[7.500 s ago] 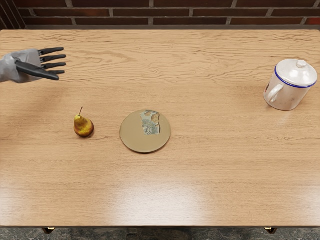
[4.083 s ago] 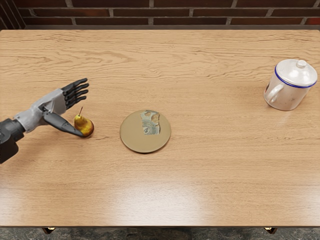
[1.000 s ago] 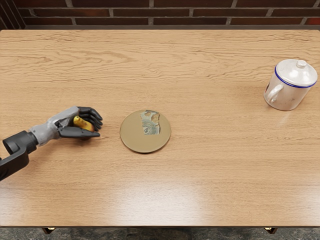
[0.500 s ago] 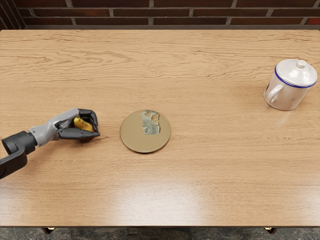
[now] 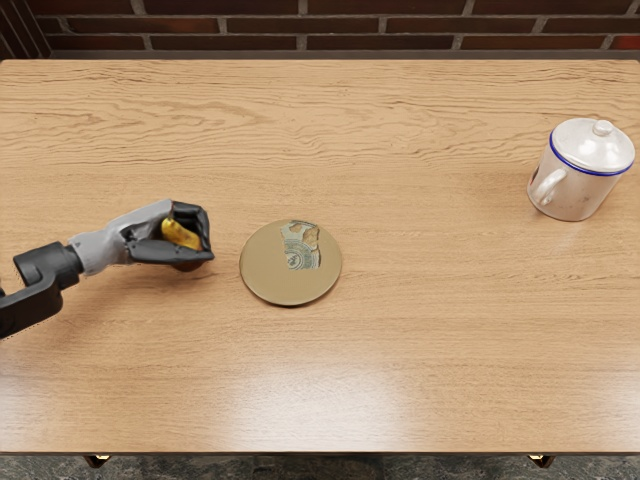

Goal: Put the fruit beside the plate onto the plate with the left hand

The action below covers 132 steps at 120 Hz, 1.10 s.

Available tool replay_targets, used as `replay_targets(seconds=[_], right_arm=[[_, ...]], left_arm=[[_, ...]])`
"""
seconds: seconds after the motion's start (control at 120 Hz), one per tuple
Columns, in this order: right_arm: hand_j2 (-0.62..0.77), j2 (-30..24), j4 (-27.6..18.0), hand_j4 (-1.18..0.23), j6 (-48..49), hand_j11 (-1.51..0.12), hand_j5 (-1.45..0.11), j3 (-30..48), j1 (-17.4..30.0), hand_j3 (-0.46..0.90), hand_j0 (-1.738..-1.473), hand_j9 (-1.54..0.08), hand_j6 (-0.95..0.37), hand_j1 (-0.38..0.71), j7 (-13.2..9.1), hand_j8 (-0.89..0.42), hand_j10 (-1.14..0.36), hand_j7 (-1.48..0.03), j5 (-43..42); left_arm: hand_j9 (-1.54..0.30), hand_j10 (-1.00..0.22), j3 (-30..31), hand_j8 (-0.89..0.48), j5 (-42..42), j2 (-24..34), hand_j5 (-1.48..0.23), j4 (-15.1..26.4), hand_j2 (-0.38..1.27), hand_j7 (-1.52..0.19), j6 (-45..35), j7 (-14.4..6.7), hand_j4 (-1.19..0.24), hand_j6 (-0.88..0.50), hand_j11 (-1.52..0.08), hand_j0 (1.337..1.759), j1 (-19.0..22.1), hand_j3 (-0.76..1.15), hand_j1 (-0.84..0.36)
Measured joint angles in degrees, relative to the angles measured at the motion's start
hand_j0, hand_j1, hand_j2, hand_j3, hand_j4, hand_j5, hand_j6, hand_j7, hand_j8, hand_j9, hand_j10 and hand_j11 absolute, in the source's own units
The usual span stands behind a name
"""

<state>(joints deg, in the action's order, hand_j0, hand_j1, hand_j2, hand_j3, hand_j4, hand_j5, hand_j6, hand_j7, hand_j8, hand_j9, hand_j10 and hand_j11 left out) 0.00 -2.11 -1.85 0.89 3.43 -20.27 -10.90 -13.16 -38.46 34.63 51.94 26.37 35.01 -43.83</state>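
Left of the round tan plate, the robot's left hand is clenched around the yellow-brown pear, its dark fingers and thumb wrapped over the fruit so that only a yellow sliver shows between them. That sliver slants from upper left to lower right, which suggests the pear lies tilted in the grasp, though most of it is hidden. A dark shadow sits just below the hand on the pale wooden bench; whether the fruit has cleared the surface cannot be told.

What matters for the coming move is that the plate lies directly to the picture's right of the hand, near but apart from it, with bare wood between. My judgement is that a short carry rightward and then a release over the plate remains.

Counted: one pear, one plate with a greenish patch on it, one white lidded pot with a blue rim line far off to the right, and one hand. The right arm is out of view.
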Motion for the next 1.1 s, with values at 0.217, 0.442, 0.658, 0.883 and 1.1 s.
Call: replay_targets(seconds=[0.217,0.442,0.658,0.883,1.1], right_arm=[[0.00,0.0,0.0,0.00,0.0,0.00,0.00,0.0,0.0,0.00,-1.658,0.00,0.00,-0.35,0.0,0.00,0.00,0.00,0.0],[0.00,0.0,0.0,0.00,0.0,0.00,0.00,0.0,0.0,0.00,-1.658,0.00,0.00,-0.35,0.0,0.00,0.00,0.00,0.0],[0.00,0.0,0.0,0.00,0.0,0.00,0.00,0.0,0.0,0.00,-1.658,0.00,0.00,-0.35,0.0,0.00,0.00,0.00,0.0],[0.00,0.0,0.0,0.00,0.0,0.00,0.00,0.0,0.0,0.00,-1.658,0.00,0.00,-0.35,0.0,0.00,0.00,0.00,0.0],[0.00,0.0,0.0,0.00,0.0,0.00,0.00,0.0,0.0,0.00,-1.658,0.00,0.00,-0.35,0.0,0.00,0.00,0.00,0.0]], left_arm=[[-1.15,-0.50,-0.4,-0.58,0.2,-0.4,-1.12,0.6,0.05,-1.12,4.6,0.0,-0.73,-0.73,-1.10,1.639,-2.8,0.00,-0.43],[-1.15,-0.50,-0.4,-0.59,0.2,-2.9,-1.11,0.8,0.06,-1.11,8.1,0.0,-0.73,-0.73,-1.10,1.639,-5.1,0.00,-0.44],[-1.15,-0.50,0.1,-0.59,0.1,-5.8,-1.10,0.8,0.05,-1.11,8.6,0.0,-0.74,-0.73,-1.10,1.639,-6.5,0.00,-0.44],[-1.14,-0.51,0.4,-0.59,-0.3,-7.9,-1.09,0.7,0.05,-1.09,8.7,0.0,-0.74,-0.74,-1.09,1.640,-7.2,0.00,-0.43],[-1.13,-0.51,0.4,-0.60,-0.9,-11.6,-1.07,-0.2,0.05,-1.08,8.2,0.0,-0.74,-0.74,-1.08,1.640,-7.2,0.00,-0.43]])
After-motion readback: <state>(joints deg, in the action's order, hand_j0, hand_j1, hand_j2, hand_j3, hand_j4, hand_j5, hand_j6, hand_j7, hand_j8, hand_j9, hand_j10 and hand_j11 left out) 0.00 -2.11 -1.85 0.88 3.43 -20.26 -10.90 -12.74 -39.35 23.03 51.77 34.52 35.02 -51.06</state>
